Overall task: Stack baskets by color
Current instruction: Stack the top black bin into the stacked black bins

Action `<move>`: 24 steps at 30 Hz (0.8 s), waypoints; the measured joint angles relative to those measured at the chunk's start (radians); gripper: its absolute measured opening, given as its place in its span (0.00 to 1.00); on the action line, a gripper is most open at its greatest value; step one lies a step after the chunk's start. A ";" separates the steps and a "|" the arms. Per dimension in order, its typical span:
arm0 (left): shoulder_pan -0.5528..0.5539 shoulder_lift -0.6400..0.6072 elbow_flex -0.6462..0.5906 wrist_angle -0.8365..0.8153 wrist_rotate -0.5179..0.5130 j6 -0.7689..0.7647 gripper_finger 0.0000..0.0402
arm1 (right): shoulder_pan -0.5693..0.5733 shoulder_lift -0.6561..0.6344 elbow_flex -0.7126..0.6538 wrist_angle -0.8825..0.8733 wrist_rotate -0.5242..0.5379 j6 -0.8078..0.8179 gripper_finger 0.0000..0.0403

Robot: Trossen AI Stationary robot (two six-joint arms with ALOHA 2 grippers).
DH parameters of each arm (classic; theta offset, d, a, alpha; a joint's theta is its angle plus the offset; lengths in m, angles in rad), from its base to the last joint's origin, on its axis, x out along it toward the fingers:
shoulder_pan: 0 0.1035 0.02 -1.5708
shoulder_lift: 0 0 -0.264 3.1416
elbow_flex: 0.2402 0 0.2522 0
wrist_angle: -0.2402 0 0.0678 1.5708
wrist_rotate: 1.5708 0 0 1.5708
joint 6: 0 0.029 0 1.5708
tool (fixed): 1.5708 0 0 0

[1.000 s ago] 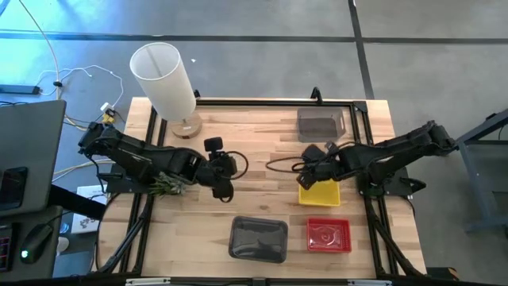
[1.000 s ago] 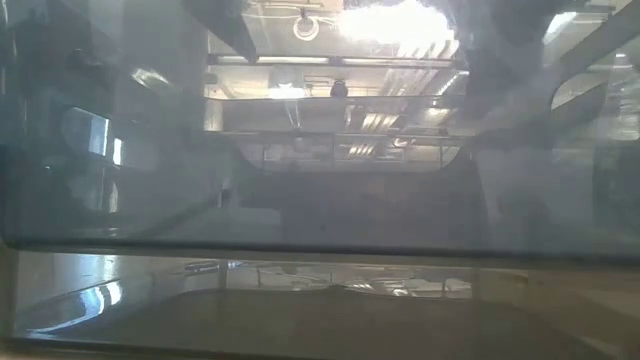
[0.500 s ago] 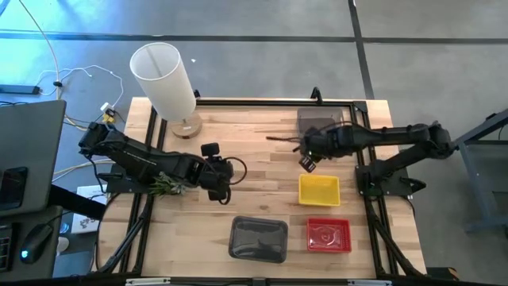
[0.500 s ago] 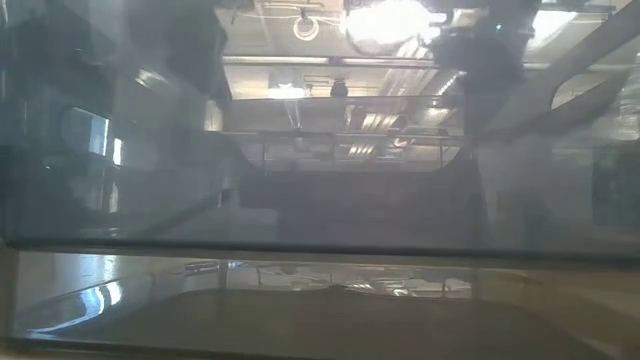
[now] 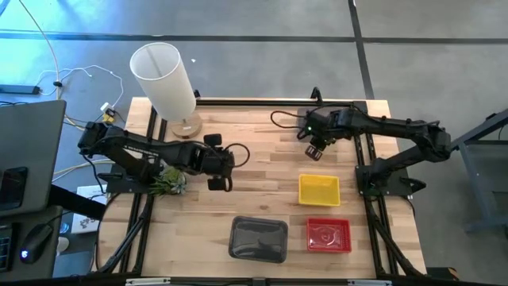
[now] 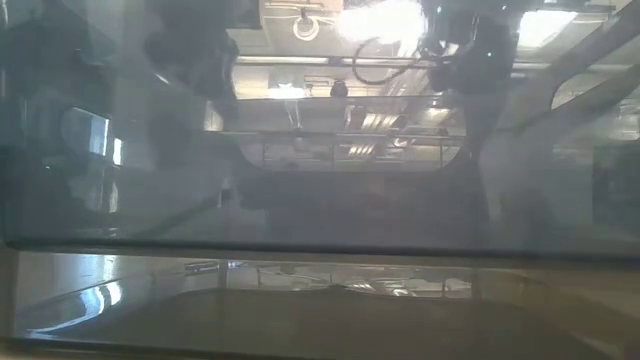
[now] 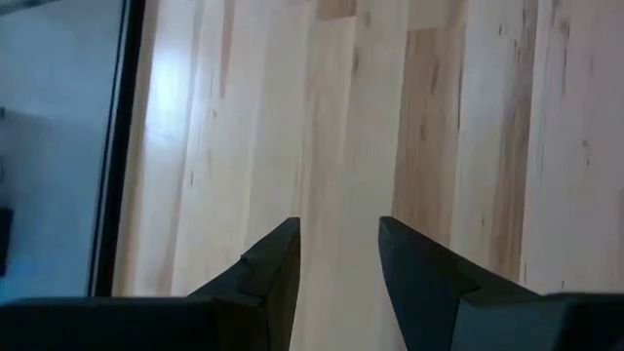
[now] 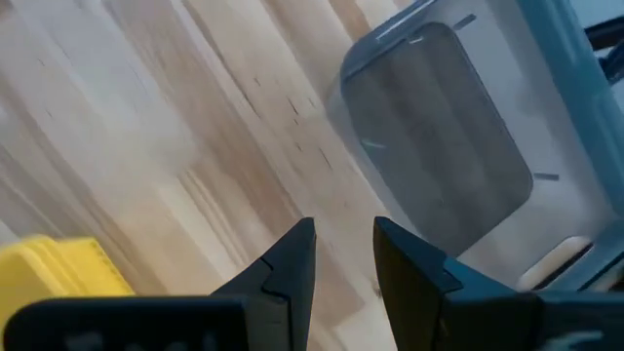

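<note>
Three baskets sit on their bottoms on the right half of the wooden table: a yellow basket (image 5: 318, 189), a red basket (image 5: 329, 234) near the front edge, and a smoky grey basket (image 5: 258, 238) to its left. Another grey basket (image 8: 439, 136) rests at the far right; in the high view my right arm covers most of it. My right gripper (image 5: 315, 152) (image 8: 341, 229) hovers open beside that far grey basket, over bare wood. My left gripper (image 5: 216, 183) (image 7: 338, 226) is open above bare wood left of the table's middle.
A tall white lamp shade (image 5: 163, 78) on a wooden base stands at the far left corner. A small green thing (image 5: 167, 183) lies under my left arm. Bare wood lies between the two grippers. A black frame rail (image 5: 361, 151) runs along the right side.
My right gripper has swung from above the yellow basket toward the table's far edge and turned about, ending beside the far grey basket. The yellow basket has stayed on the table. My left gripper has shifted a little toward the far edge.
</note>
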 joint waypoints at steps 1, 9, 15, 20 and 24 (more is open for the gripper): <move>0.010 0.000 0.000 -0.001 0.009 0.007 0.31 | -0.014 0.005 0.000 -0.002 -0.008 -0.034 0.23; 0.089 0.000 0.000 -0.011 0.102 0.045 0.31 | -0.089 0.107 -0.001 -0.010 -0.031 -0.245 0.23; 0.132 0.000 0.000 -0.011 0.142 0.058 0.31 | -0.109 0.192 -0.001 -0.004 -0.005 -0.320 0.23; 0.151 0.000 0.000 -0.010 0.163 0.071 0.31 | -0.115 0.256 -0.001 0.000 0.081 -0.329 0.23; 0.154 0.000 0.000 -0.010 0.163 0.071 0.31 | -0.122 0.302 -0.001 0.000 0.065 -0.329 0.23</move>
